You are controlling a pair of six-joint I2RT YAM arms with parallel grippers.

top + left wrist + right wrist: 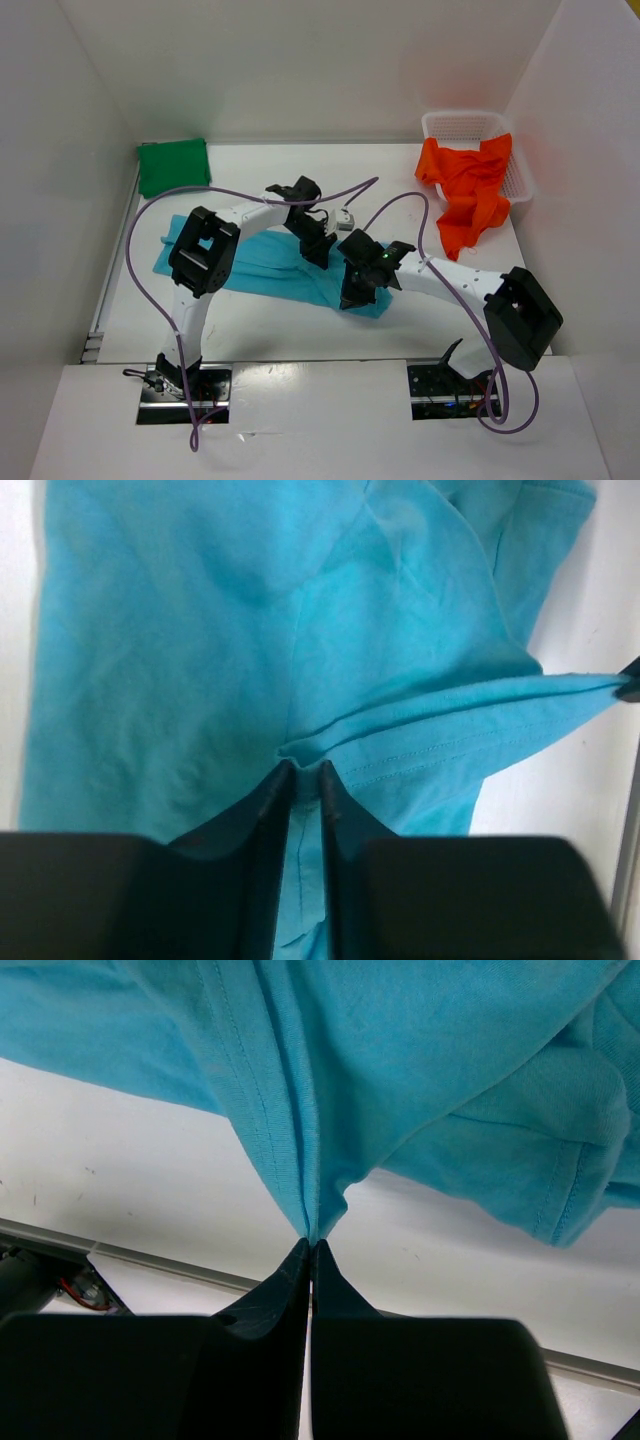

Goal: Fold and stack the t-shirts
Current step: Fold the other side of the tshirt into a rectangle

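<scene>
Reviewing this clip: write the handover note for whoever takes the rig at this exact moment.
Left pincer: shut on a fold of the turquoise t-shirt.
Right pincer: shut on the same shirt's hem.
Green t-shirt: folded, far left corner of the table.
Orange-red t-shirt: crumpled, draped over the white basket rim.
Done: green folded.
Left: finish folding turquoise, fold orange-red, stack all three.

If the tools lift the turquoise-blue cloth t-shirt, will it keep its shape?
Probably not: the turquoise-blue cloth t-shirt bunches into folds at the right tool, so it seems floppy. It looks thin, so likely light. Unheld parts would probably hang down.
</scene>
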